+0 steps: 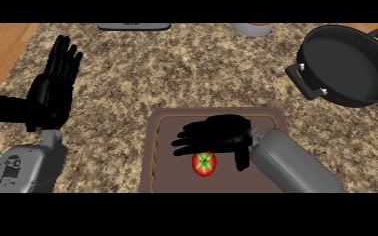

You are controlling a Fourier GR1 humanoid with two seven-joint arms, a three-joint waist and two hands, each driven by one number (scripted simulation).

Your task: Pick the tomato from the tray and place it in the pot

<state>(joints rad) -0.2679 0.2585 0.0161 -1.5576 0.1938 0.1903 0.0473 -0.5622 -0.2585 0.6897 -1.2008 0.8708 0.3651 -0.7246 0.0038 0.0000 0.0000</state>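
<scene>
Nearest my view, the right robot hand (214, 136) sits over the brown tray (164, 130), fingers stretched out to the left above the tomato (204, 164), which lies on the tray just below the fingers; I cannot tell whether they touch it. The left robot hand (57, 75) rests at the left edge, fingers straight and upright, holding nothing. The black pot (347, 65) stands at the tabletop (192, 70) upper right, well apart from the tray.

Speckled brown granite counter (184, 75), wooden strip (15, 42) along its left edge, evenly lit
</scene>
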